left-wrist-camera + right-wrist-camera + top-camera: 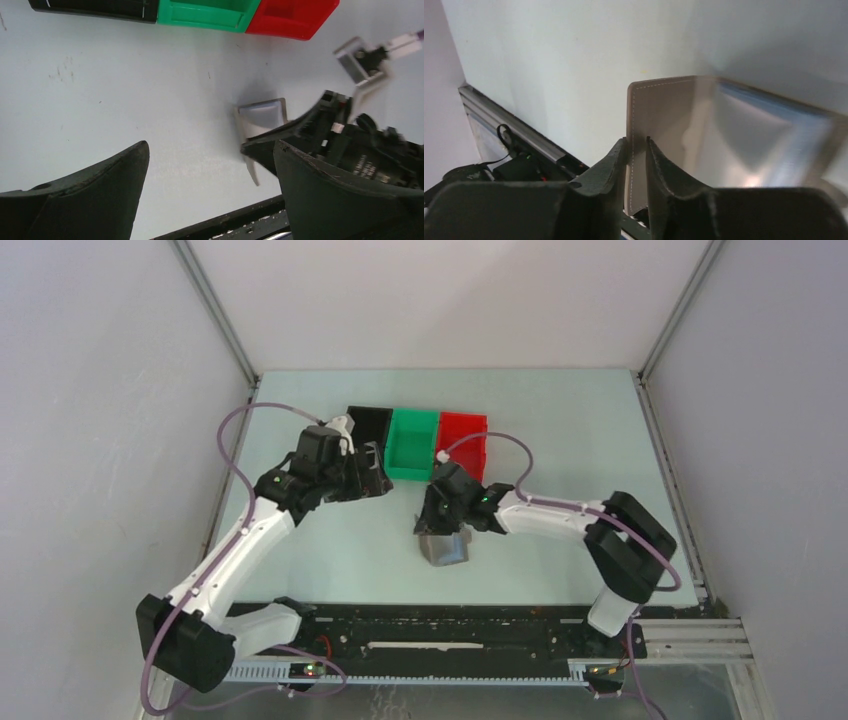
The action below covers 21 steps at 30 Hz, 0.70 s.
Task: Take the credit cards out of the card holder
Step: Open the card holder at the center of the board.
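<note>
The grey-taupe card holder stands partly unfolded on the table in front of the bins. My right gripper is opening at the edge of its stitched flap, with the jaws letting go of the leather. The blue-grey inner pockets face the right wrist camera. No credit card shows; they are hidden or out of view. My left gripper hovers to the left near the black bin, open and empty. The left wrist view shows the card holder ahead to the right.
Black, green and red plastic bins stand in a row behind the card holder; they also show in the left wrist view. The black rail runs along the near table edge. Grey walls enclose the table.
</note>
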Available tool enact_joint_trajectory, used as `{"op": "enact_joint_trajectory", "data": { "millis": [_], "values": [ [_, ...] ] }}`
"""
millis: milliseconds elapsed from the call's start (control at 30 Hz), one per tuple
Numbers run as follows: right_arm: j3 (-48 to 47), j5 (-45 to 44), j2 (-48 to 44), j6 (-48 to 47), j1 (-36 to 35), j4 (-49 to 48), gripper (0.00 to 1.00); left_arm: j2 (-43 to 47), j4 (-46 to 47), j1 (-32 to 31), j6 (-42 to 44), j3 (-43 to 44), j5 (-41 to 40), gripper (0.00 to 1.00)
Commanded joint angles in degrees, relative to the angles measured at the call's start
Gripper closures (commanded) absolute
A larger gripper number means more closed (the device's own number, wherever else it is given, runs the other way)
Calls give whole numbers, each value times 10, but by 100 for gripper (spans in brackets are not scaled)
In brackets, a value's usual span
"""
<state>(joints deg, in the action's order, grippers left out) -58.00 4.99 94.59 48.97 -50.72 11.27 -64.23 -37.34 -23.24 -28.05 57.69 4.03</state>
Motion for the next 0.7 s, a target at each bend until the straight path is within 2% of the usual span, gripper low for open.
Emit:
{"op": "enact_joint_trajectory", "data": {
  "millis": [0, 133, 267, 433, 667],
  "values": [
    [-54, 49, 55, -11, -29, -16, 68, 23, 1, -1, -3, -23, 20, 0],
    [-66, 68, 86, -8, -32, -15, 61, 36, 1, -1, -6, -28, 23, 0],
    [-65, 50, 72, -22, -29, 15, 54, 43, 7, -1, -14, -28, 36, 0],
    [-57, 1, 6, -54, -24, 61, 41, 55, 65, -4, -45, -48, 90, 0],
    [43, -48, -122, -27, 11, 21, 41, 69, 156, -62, -95, -81, 33, 3]
  ]
}}
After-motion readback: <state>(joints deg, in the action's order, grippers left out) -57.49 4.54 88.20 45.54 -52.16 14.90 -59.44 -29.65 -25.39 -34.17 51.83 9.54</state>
